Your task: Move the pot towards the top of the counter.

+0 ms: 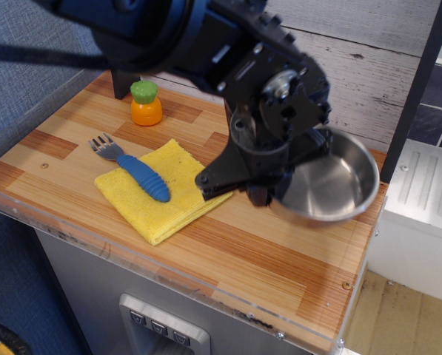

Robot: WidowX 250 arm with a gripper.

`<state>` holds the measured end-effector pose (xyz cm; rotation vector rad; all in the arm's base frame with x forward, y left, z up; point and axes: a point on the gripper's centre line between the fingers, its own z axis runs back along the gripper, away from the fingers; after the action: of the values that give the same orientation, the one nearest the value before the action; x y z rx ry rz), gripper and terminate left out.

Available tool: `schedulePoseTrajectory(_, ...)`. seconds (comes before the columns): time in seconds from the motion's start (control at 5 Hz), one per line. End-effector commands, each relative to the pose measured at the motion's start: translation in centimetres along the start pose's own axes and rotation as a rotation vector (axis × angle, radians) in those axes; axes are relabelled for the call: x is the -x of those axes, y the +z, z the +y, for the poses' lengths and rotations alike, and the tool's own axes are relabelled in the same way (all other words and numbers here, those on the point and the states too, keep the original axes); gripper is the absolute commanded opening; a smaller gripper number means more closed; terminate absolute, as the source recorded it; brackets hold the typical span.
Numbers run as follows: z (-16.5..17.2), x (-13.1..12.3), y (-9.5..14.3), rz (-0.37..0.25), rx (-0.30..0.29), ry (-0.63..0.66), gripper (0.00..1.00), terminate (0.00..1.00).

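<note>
While my gripper (269, 194) is clamped on the near-left rim of the pot (330, 185), the pot hangs tilted above the bench (228, 255), lifted so it can travel without scraping. Nearer the front, a blue fork (135, 170) lies on a yellow cloth (161, 194). Farther back stands a toy orange (146, 103), then a whitewashed plank wall (354, 52).

The desk (280, 259) lies bare along its front right, while the yellow cloth (161, 196) bearing the blue-handled fork (135, 171) fills the middle left and a toy orange (146, 104) stands near the back wall.
</note>
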<state>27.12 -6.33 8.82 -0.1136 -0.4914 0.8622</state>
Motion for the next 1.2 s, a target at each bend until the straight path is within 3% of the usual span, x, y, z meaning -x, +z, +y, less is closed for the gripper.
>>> schedulePoseTrajectory(0.0,1.4,-2.8,1.6,-0.144,0.023,0.349,0.0,0.0)
schedulePoseTrajectory(0.4,1.1,-3.2,-0.9,-0.146,0.025,0.499,0.0,0.0)
schedulePoseTrajectory(1.0,-0.7,-4.1,-7.0,-0.094,0.036,0.642,0.0,0.0)
